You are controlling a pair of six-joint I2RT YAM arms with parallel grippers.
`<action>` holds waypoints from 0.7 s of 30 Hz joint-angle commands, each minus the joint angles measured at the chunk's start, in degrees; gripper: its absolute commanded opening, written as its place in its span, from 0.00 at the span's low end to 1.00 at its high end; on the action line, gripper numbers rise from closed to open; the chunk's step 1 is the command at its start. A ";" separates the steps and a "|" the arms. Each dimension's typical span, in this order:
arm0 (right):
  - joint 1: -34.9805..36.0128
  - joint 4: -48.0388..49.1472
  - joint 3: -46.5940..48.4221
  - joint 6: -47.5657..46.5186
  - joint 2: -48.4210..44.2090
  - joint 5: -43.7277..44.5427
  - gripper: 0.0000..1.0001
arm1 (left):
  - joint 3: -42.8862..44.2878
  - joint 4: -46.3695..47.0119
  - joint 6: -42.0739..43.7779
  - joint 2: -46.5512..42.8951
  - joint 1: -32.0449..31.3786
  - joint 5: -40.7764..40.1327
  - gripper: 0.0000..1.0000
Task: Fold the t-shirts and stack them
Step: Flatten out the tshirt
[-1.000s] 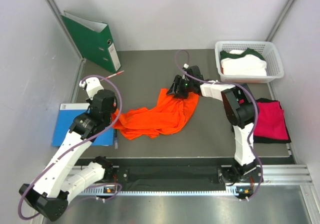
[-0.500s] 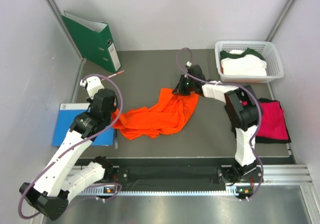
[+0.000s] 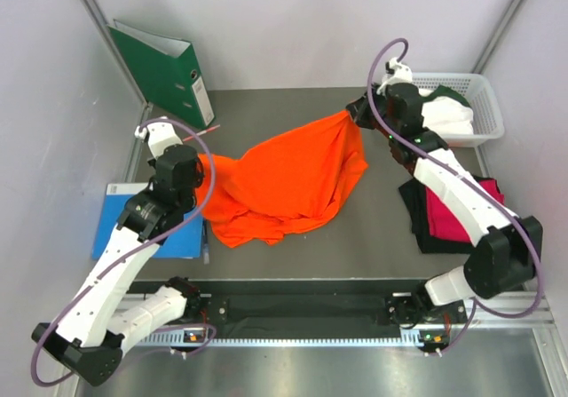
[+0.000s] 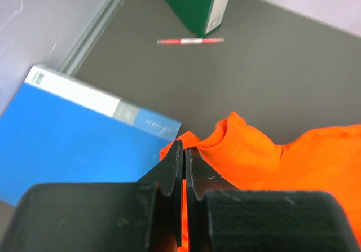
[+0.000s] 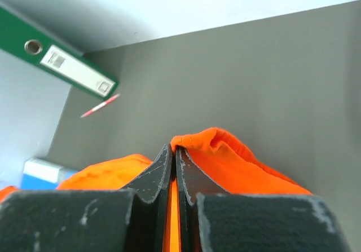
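Two grippers: the left gripper (image 4: 183,149) and the right gripper (image 5: 174,149) are both seen clamped on one orange t-shirt (image 3: 293,179), which is stretched between them above the table (image 3: 266,113).
Left grip: the jaws are pressed together on a bunched edge of the orange cloth, which is pinched at the fingertips and spills away to their right in the wrist view.
Right grip: the jaws are closed tight on a fold of the same fabric, and a small hump of it is pushed up just past the fingertips.
Shirt in hand: it is held at two ends and spread as a sagging sheet from one gripper to the other. Its lower part is draped on the table below and between them.
Basket: a white t-shirt (image 3: 457,123) and a dark green one are laid in a white basket (image 3: 486,91) just beside the right gripper, partly hidden by that arm.
Stack: a magenta t-shirt (image 3: 454,210) is laid on a black t-shirt (image 3: 414,218), well behind the right gripper, towards that arm's base.
Folder: a blue folder (image 4: 56,139) is laid flat just below and to the left of the left gripper.
Binder: a green ring binder (image 3: 164,73) is stood upright beyond the left gripper, by the wall.
Pen: a red pen (image 4: 190,40) is laid on the table between the binder and the left gripper.
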 commanded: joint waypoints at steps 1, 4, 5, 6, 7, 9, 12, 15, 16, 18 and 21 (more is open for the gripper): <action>-0.51 -3.56 -1.99 -4.35 -8.25 6.30 0.00 | 5.18 6.14 3.09 -0.14 0.24 0.31 0.00; -0.51 -5.93 -1.99 -6.37 -13.53 8.77 0.00 | 7.64 7.37 4.84 -0.57 0.15 0.92 0.00; -0.51 -6.38 -1.99 -6.73 -15.02 9.12 0.00 | 8.26 8.15 5.37 -1.01 0.15 1.80 0.00; -0.51 -6.99 -1.99 -6.90 -18.08 9.73 0.00 | 8.96 8.60 6.60 -1.62 0.24 2.42 0.00; -0.51 -7.35 -2.08 -7.60 -19.76 10.26 0.00 | 10.36 8.86 7.39 -2.07 0.24 3.12 0.00; -0.51 -8.49 -2.34 -8.13 -25.02 11.58 0.00 | 12.04 9.83 9.50 -3.55 0.24 5.66 0.00; -0.42 -10.16 -1.99 -8.75 -31.53 12.73 0.00 | 16.43 8.17 11.35 -4.44 0.24 9.97 0.00; -0.60 -12.96 -0.59 -9.45 -36.02 12.90 0.00 | 22.31 4.58 12.67 -4.44 0.24 14.79 0.00; -0.51 -13.41 -0.32 -9.80 -37.17 12.81 0.00 | 23.20 3.78 13.02 -4.70 0.24 15.77 0.00; -0.51 -14.38 -0.58 -10.07 -40.50 12.81 0.00 | 25.65 1.50 14.07 -5.23 0.24 17.96 0.00; -0.60 -15.43 -1.55 -10.68 -44.73 12.55 0.00 | 29.95 -1.93 15.40 -5.85 0.24 19.55 0.00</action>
